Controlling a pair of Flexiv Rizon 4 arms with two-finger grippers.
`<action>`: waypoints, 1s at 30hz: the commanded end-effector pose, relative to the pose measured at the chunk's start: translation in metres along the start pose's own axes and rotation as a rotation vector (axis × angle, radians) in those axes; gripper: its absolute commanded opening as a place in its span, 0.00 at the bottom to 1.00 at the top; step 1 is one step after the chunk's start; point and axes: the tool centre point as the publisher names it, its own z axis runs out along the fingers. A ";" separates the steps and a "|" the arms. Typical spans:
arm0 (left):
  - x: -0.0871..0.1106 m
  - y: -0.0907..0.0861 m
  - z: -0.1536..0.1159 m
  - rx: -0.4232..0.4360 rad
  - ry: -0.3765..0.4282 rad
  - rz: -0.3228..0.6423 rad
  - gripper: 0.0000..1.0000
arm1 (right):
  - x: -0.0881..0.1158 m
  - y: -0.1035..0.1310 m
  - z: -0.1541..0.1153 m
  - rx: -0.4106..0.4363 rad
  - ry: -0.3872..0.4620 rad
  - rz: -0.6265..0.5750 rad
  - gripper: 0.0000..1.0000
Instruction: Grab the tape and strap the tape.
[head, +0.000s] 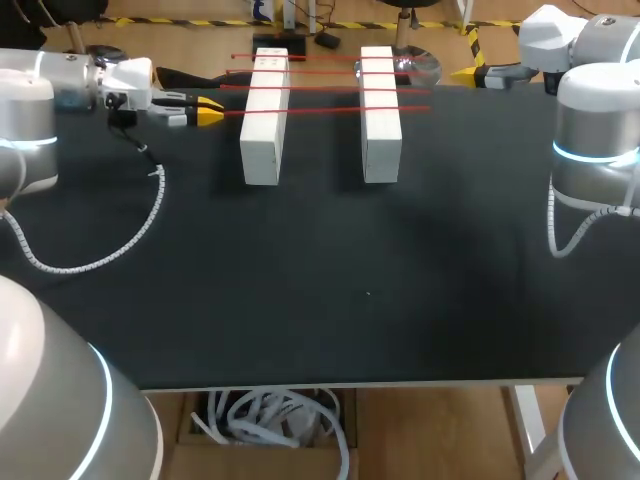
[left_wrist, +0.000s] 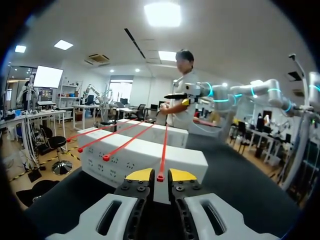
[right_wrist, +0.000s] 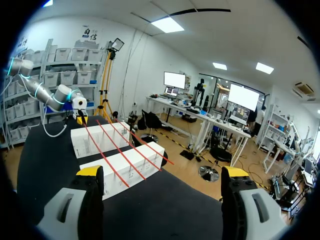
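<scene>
Two white blocks (head: 264, 120) (head: 380, 115) lie side by side at the back of the black table (head: 350, 300). Several red tapes run across their tops. The nearest tape (head: 330, 110) stretches taut from the right block, over the left one, to my left gripper (head: 208, 112), which is closing on its end just left of the left block. In the left wrist view the tape (left_wrist: 163, 145) ends between the yellow tips of that gripper (left_wrist: 160, 175). My right gripper (head: 470, 72) hangs wide open at the table's back right, apart from the blocks (right_wrist: 130, 165), nothing between its fingers (right_wrist: 90, 172).
My left arm's white coiled cable (head: 100, 260) droops over the table's left part. The tapes overhang the right block toward the back right. The table's front edge (head: 360, 383) runs across the near side.
</scene>
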 end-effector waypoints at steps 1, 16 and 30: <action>0.001 0.001 0.001 0.000 -0.002 0.000 0.12 | 0.000 0.000 0.000 0.001 0.001 0.001 1.00; 0.004 -0.003 -0.002 0.003 0.011 0.004 0.00 | 0.000 0.000 0.000 0.001 0.001 0.001 1.00; 0.024 -0.038 0.006 0.024 0.092 0.022 0.00 | 0.000 0.000 0.000 0.001 0.001 0.001 1.00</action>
